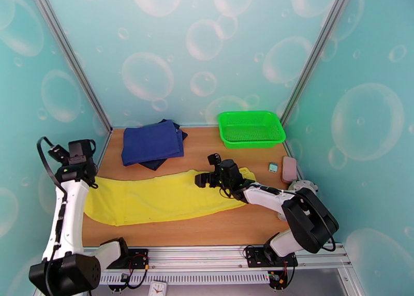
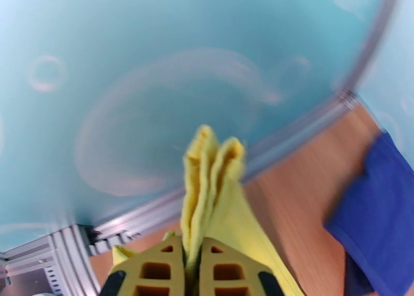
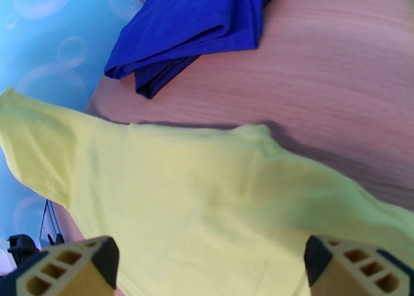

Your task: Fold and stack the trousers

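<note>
The bright yellow trousers (image 1: 160, 196) lie stretched left to right across the wooden table. My left gripper (image 1: 91, 183) is at their left end, which is raised a little off the table. In the left wrist view that gripper (image 2: 191, 263) is shut on a folded edge of the trousers (image 2: 212, 178), which sticks up between the yellow fingers (image 2: 150, 271). My right gripper (image 1: 200, 180) hovers over the right part of the trousers. Its jaws stand wide open (image 3: 207, 271), with the trousers (image 3: 207, 198) spread flat below and nothing held.
A stack of navy blue garments (image 1: 152, 144) (image 3: 196, 23) (image 2: 378, 204) lies at the back left. A green basket (image 1: 251, 129) stands at the back right. A small teal block (image 1: 272, 167) and a pink object (image 1: 289, 168) sit near the right edge.
</note>
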Motion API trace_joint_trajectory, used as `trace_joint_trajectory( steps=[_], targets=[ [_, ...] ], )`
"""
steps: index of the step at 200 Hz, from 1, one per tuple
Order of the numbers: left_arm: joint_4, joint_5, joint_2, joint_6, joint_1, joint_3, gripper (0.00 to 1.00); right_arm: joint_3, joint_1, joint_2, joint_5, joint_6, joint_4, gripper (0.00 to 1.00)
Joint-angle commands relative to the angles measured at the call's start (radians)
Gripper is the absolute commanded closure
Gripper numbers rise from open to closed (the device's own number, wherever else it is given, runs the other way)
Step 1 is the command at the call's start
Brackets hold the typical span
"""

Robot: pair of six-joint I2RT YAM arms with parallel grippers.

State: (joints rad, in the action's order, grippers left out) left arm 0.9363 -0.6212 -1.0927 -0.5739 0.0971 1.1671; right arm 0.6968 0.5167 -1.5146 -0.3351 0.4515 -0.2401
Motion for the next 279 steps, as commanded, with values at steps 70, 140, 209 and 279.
trace_joint_trajectory(
  steps=[70, 140, 209, 279],
  targets=[
    [-0.160, 0.117, -0.036, -0.633, -0.591, -0.222, 1.00, -0.028, -0.023, 0.022, 0.034, -0.007, 0.031, 0.01],
    [-0.239, -0.018, -0.313, -0.828, -0.791, -0.152, 1.00, -0.031, -0.030, 0.013, 0.022, -0.008, 0.025, 0.01],
    [-0.394, 0.043, -0.404, -0.745, -0.869, -0.147, 0.85, -0.034, -0.047, 0.008, 0.024, -0.011, 0.027, 0.01],
    [-0.709, 0.145, -0.132, -0.279, -0.862, -0.395, 0.33, -0.029, -0.055, -0.021, 0.039, -0.022, 0.033, 0.01]
  ],
)
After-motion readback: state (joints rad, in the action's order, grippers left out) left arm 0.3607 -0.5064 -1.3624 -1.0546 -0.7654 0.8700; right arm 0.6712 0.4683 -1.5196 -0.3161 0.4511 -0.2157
